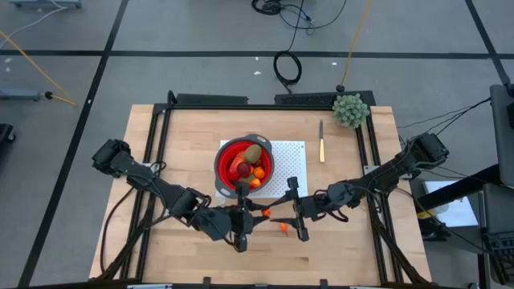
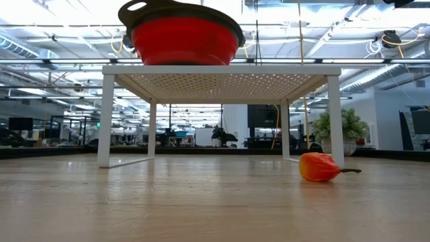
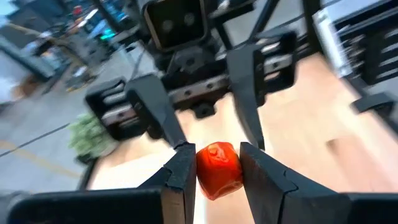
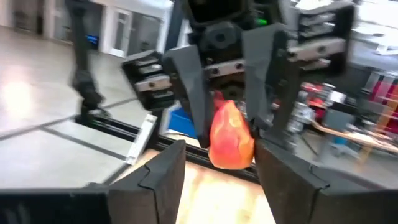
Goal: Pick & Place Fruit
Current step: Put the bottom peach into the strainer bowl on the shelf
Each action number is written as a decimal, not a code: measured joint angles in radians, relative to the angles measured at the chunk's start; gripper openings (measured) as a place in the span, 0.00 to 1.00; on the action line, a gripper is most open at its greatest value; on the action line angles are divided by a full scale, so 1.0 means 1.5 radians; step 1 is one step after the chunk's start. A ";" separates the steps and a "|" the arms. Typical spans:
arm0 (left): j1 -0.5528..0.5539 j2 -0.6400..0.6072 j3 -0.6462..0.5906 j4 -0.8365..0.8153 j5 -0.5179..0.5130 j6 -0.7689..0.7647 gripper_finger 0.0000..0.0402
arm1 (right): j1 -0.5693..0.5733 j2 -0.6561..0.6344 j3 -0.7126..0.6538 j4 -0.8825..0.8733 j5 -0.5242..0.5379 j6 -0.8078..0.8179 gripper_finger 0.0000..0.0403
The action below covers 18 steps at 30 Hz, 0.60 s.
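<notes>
left gripper (image 3: 216, 154): clenched on the red-orange fruit piece (image 3: 217, 173). Both pads touch its sides, and it's held in the air at the near-middle of the table (image 1: 185, 136).
right gripper (image 4: 221, 155): facing the left one nose to nose. Its jaws stand part open to either side of the same piece and don't touch it, so it reads as about to take it.
held piece: oblong, waxy and slightly lumpy, with skin going red to orange-yellow. It's pinched low on its body and most of it sits proud of the pads.
loose orange-red piece (image 2: 320, 167): lying on the wood near the grippers, rounded, with a short dark stem end. Not yet picked.
red bowl (image 2: 185, 40): smooth, with a dark rim, sitting on the white perforated stand (image 2: 222, 69) beyond the grippers.
bowl contents: kiwi-like oval (image 1: 252, 153), dark red ball (image 1: 242, 168), orange bits (image 1: 257, 172).
far side: slim knife (image 1: 321, 148) and green bushy ball (image 1: 351, 110), both well apart from the action.
risk 1: smooth tapered fruit in hard narrow pads, so it could rotate or squirt out during the lift to the bowl.
risk 2: the right fingers sit close around the piece and could clip it if the arms part off-axis.
risk 3: the bowl is raised and already holds several pieces, so a low approach could knock the rim or stand. A high drop could bounce the piece out.
</notes>
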 joint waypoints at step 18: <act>-0.019 0.000 0.000 -0.060 -0.258 -0.016 0.25 | 0.121 0.000 0.000 -0.065 0.335 -0.124 0.24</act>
